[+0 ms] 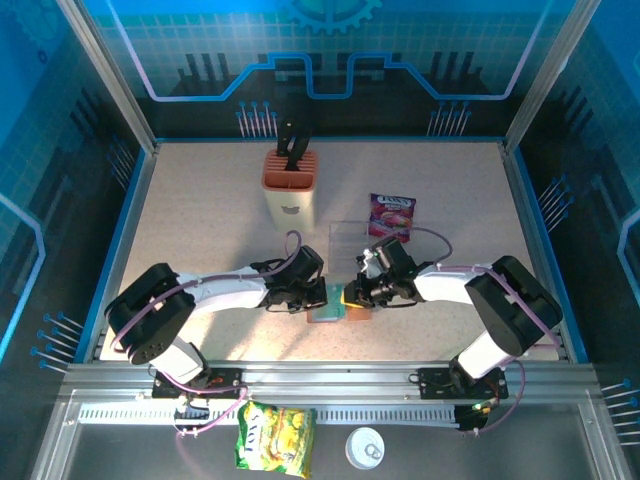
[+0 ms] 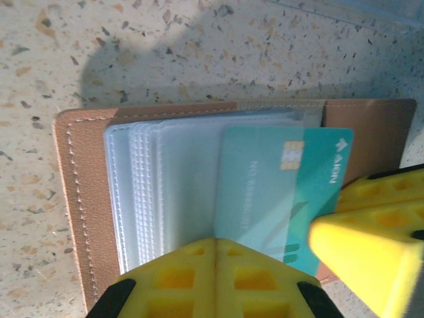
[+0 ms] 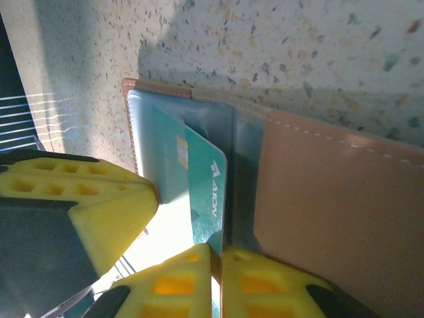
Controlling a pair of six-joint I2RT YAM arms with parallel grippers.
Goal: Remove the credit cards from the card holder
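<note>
The brown card holder [image 1: 340, 313] lies open on the speckled table between both grippers. In the left wrist view the card holder [image 2: 74, 199] shows its grey-blue clear sleeves [image 2: 165, 192], and a teal credit card [image 2: 278, 192] sticks partway out to the right. My left gripper [image 2: 215, 242] is shut at the sleeves' lower edge, pinching a sleeve. My right gripper [image 3: 216, 250] is closing on the lower edge of the teal card [image 3: 199, 175], next to the holder's brown flap [image 3: 331, 212]. From above, the left gripper [image 1: 315, 294] and right gripper [image 1: 360, 292] almost touch.
A beige knife block [image 1: 290, 190] with an orange top stands at the back. A purple snack packet [image 1: 391, 215] and a clear plastic tray [image 1: 350, 240] lie just behind the grippers. A yellow-green packet [image 1: 275, 438] and a white lid [image 1: 365, 448] sit off the table's front.
</note>
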